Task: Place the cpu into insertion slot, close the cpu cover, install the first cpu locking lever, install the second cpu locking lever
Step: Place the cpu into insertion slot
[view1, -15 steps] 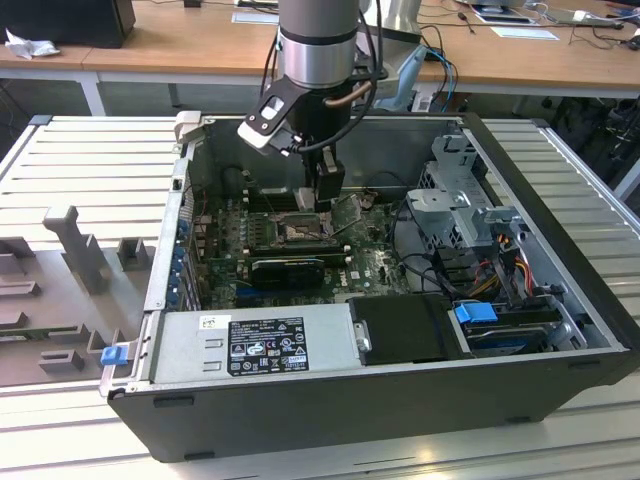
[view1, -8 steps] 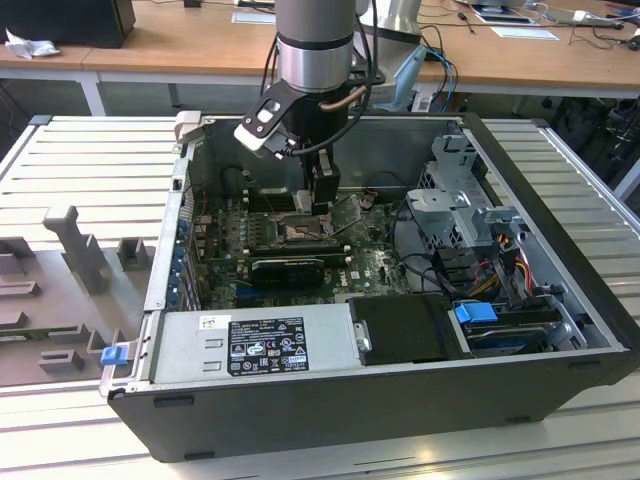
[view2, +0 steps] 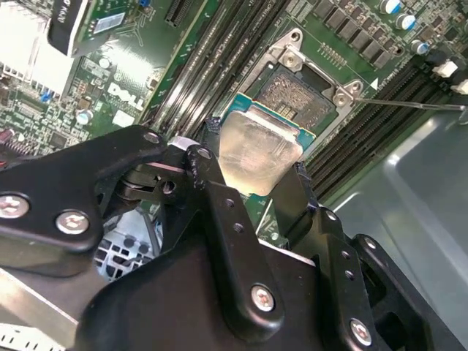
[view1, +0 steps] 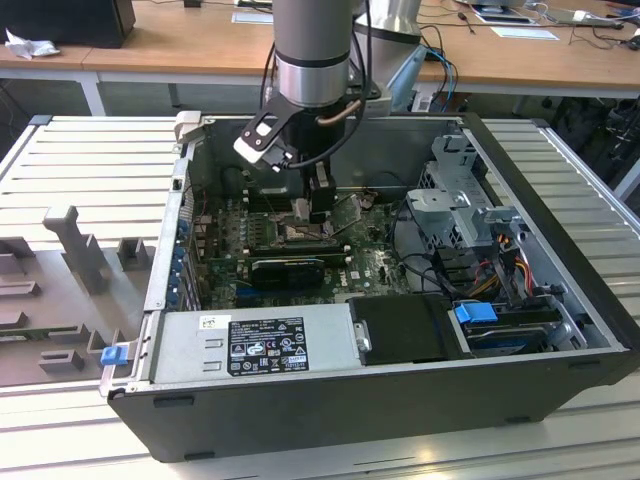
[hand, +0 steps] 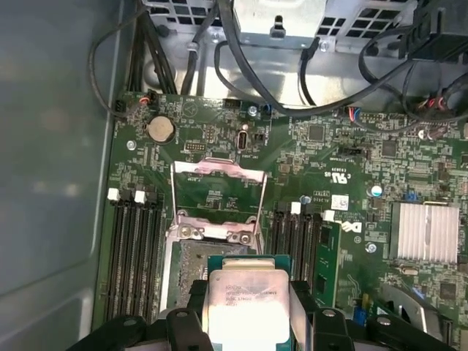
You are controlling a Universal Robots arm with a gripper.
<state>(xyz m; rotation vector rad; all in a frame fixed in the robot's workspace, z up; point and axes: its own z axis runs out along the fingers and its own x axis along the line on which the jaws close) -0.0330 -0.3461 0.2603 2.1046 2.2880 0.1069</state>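
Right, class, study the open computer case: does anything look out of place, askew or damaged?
Nothing looks damaged or spilled. The cpu is not seated: the fingers hold it over the bare socket, and the cpu cover is swung open.

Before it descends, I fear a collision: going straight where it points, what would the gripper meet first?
Likely the open socket on the green motherboard, beyond the silver-topped square cpu the gripper holds. The silvery square metal cover frame lies swung open beside it, seemingly clear; depth is unclear.
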